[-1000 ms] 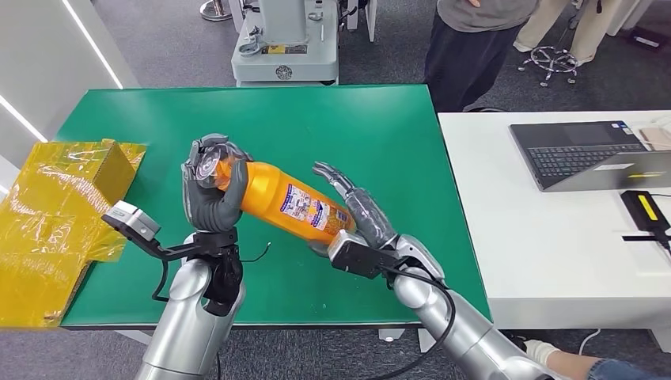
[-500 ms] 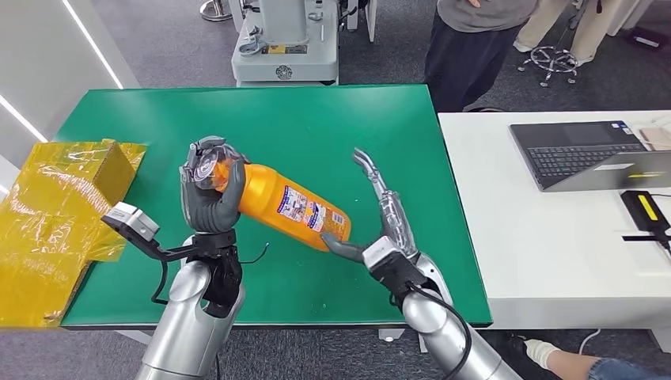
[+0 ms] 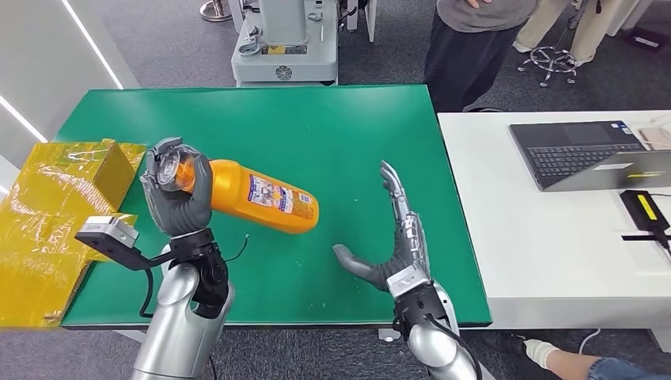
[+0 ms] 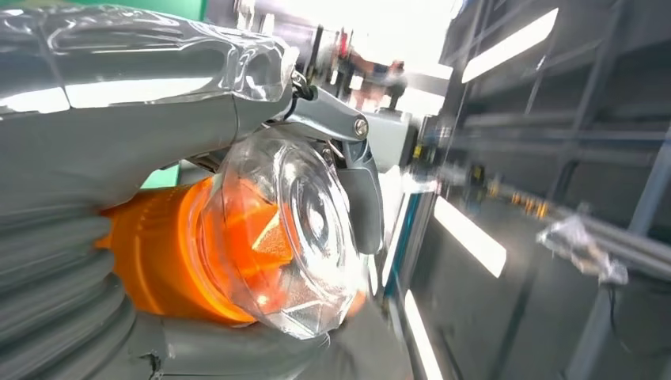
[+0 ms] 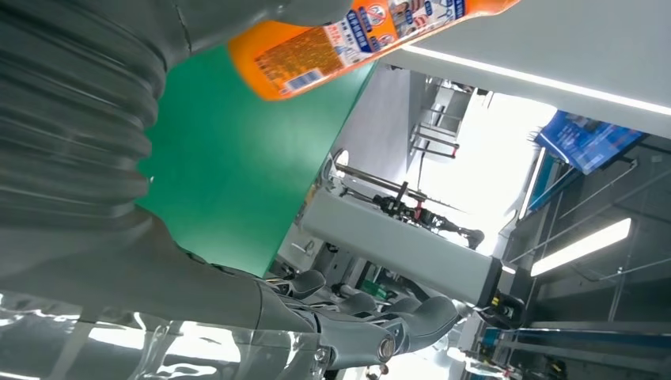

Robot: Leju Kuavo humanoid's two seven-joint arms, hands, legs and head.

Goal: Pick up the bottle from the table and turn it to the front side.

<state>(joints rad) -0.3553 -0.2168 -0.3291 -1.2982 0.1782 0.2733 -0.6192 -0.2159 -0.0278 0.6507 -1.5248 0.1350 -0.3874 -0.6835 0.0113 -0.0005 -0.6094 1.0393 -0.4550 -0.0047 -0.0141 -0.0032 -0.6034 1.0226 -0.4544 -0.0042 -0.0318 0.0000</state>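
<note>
An orange bottle (image 3: 257,203) with a printed label and a clear cap hangs on its side above the green table (image 3: 332,127). My left hand (image 3: 176,199) grips it at the neck, cap end toward the left. The left wrist view looks straight at the clear cap (image 4: 293,229) between my left hand's fingers (image 4: 360,186). My right hand (image 3: 396,241) stands open to the right of the bottle, fingers spread and pointing away from me, clear of the bottle's base. The bottle's base end (image 5: 332,43) also appears in the right wrist view, past my right hand (image 5: 126,214).
A yellow wrapped box (image 3: 55,214) lies at the table's left edge. A white table (image 3: 554,237) to the right carries a laptop (image 3: 589,154) and a black device (image 3: 645,210). A person (image 3: 471,39) and a grey machine base (image 3: 285,47) stand beyond the far edge.
My right hand moved away from the bottle's base and drew back to the right, still open. My left hand carried the bottle leftward, and the bottle now lies closer to level.
</note>
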